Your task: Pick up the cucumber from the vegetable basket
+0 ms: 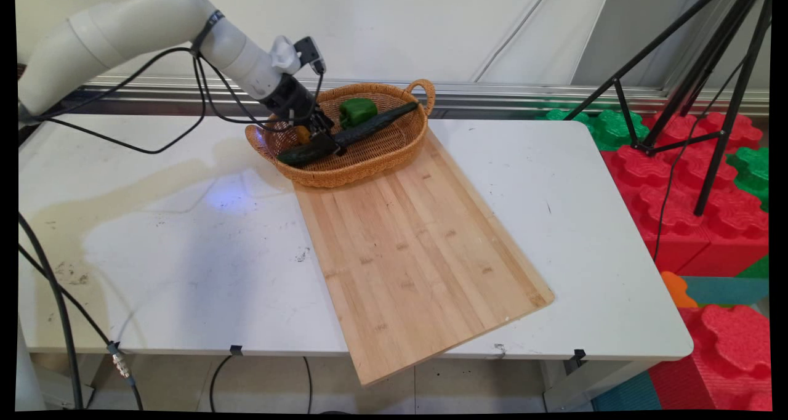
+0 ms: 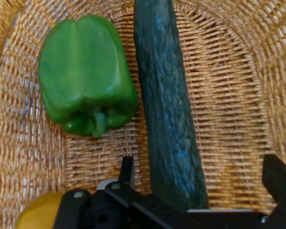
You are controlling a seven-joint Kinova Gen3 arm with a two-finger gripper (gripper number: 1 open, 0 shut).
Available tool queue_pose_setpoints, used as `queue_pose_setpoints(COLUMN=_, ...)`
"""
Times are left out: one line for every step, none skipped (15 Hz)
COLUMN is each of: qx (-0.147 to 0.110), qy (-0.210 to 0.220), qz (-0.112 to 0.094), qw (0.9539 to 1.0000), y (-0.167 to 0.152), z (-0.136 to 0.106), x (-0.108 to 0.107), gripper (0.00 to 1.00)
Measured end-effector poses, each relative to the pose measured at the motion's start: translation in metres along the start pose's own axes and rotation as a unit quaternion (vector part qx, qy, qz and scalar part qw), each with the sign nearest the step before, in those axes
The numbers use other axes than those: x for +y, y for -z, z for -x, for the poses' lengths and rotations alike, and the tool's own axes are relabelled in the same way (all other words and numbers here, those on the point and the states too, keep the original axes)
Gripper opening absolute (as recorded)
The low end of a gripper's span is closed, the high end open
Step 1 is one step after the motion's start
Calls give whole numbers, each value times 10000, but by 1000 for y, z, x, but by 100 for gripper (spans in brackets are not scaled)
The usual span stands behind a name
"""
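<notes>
Claw (image 2: 198, 183) spread wide inside basket (image 1: 375, 155), fingers straddling cucumber's (image 2: 169, 109) near end, not gripping. Green pepper (image 2: 86, 76) just left of cucumber, yellowish item (image 2: 38, 212) at lower left. Best centred on cucumber, closed gently, clear of pepper and wicker. Basket partly on board (image 1: 418, 247), counter (image 1: 585, 210) beneath.

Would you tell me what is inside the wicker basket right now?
The wicker basket holds a green bell pepper, a long cucumber and a yellow item, mostly hidden behind the gripper, which straddles the cucumber.
</notes>
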State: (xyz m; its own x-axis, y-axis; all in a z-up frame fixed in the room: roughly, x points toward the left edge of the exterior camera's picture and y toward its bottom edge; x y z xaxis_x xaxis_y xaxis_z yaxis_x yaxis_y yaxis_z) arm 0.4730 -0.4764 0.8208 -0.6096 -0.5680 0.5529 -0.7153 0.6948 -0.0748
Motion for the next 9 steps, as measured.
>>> queue_pose_setpoints(qx=-14, qy=6, qz=-4, qw=10000, y=-5, z=-1, x=-1, gripper=100)
queue_pose_setpoints(qx=-20, qy=8, qz=-4, qw=10000, y=-8, z=-1, x=-2, gripper=100)
queue_pose_setpoints(qx=-31, qy=14, qz=-6, qw=10000, y=-12, z=-2, x=-3, gripper=100)
queue_pose_setpoints(qx=-37, qy=19, qz=-6, qw=10000, y=-15, z=-2, x=-3, gripper=100)
queue_pose_setpoints(qx=-43, qy=25, qz=-9, qw=10000, y=-18, z=-2, x=-4, gripper=100)
queue_pose_setpoints(qx=-46, qy=34, qz=-12, qw=10000, y=-21, z=-2, x=-5, gripper=100)
queue_pose_setpoints(qx=-46, qy=44, qz=-16, qw=10000, y=-25, z=-3, x=-6, gripper=100)
queue_pose_setpoints(qx=-41, qy=57, qz=-17, qw=10000, y=-27, z=-3, x=-7, gripper=0)
queue_pose_setpoints(qx=-29, qy=82, qz=-19, qw=10000, y=-28, z=-3, x=-8, gripper=0)
